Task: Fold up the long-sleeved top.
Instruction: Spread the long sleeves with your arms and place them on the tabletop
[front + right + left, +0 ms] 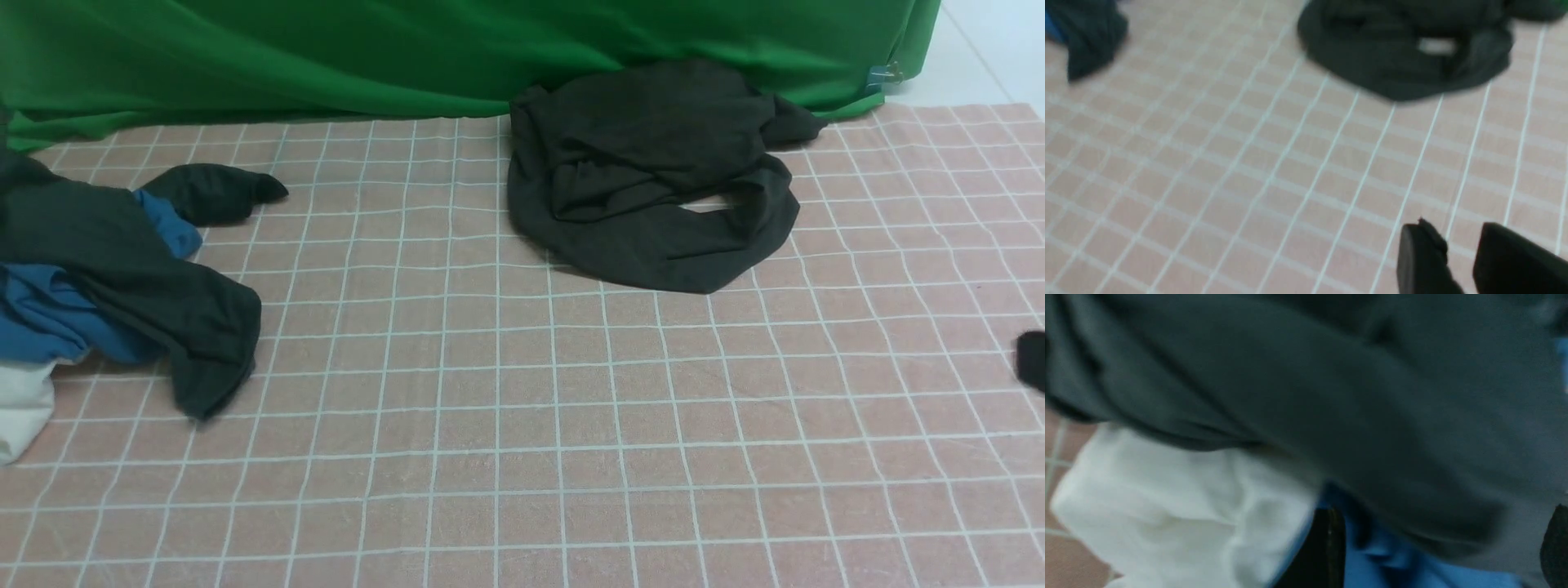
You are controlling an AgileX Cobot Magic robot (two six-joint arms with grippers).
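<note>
Matte black right hand (1455, 237), with two thick, blunt, flat-faced fingers (1423, 261), slightly ragged at one tip. Left hand (1441, 539) likewise black; fingers (1327, 555) seen only as blurred dark edges.

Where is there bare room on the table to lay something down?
The near half of the checked cloth is bare, from the clothes pile to the right gripper. So is the stretch between the pile and the black top. Crowded: the left edge and far middle, by the green drape.

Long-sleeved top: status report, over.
Left gripper: jaws open at grey-and-blue pile. Right gripper: jaws open, empty. Long-sleeved top crumpled, untouched. Nothing in the way.
</note>
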